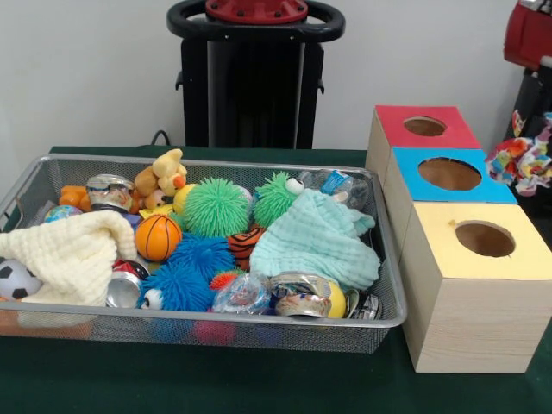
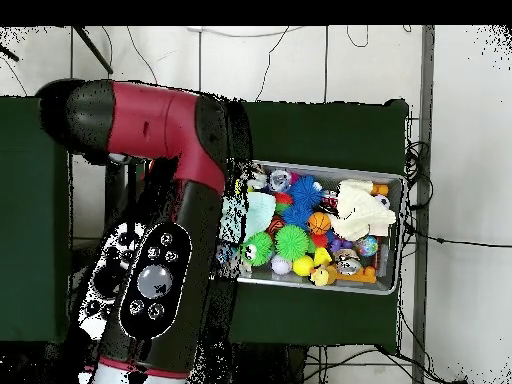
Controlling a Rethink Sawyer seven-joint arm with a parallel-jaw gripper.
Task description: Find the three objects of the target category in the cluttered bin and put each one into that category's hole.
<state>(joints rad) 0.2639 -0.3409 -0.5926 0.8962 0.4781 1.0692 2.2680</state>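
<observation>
The wire mesh bin (image 1: 259, 320) stands on the green table, left of centre, full of clutter. In it are an orange basketball (image 1: 158, 237), a green fuzzy ball (image 1: 216, 208), blue fuzzy balls (image 1: 200, 255), a soccer ball (image 1: 15, 280), a plush duck (image 1: 165, 176), shiny cans (image 1: 298, 295), a cream cloth (image 1: 69, 254) and a mint cloth (image 1: 315, 241). The yellow-topped box (image 1: 474, 319) stands right of the bin, nearest the camera, with its round hole (image 1: 485, 239) open. The bin also shows in the overhead view (image 2: 330, 288). The red and black arm (image 2: 160, 200) covers the boxes there. The gripper shows at the right edge of the front view, holding a colourful cloth toy.
Behind the yellow box stand a blue-topped box (image 1: 405, 185) and a red-topped box (image 1: 386, 129), each with a round hole. A colourful cloth toy (image 1: 522, 159) hangs at the right edge. The robot's pedestal (image 1: 254, 78) is behind the table.
</observation>
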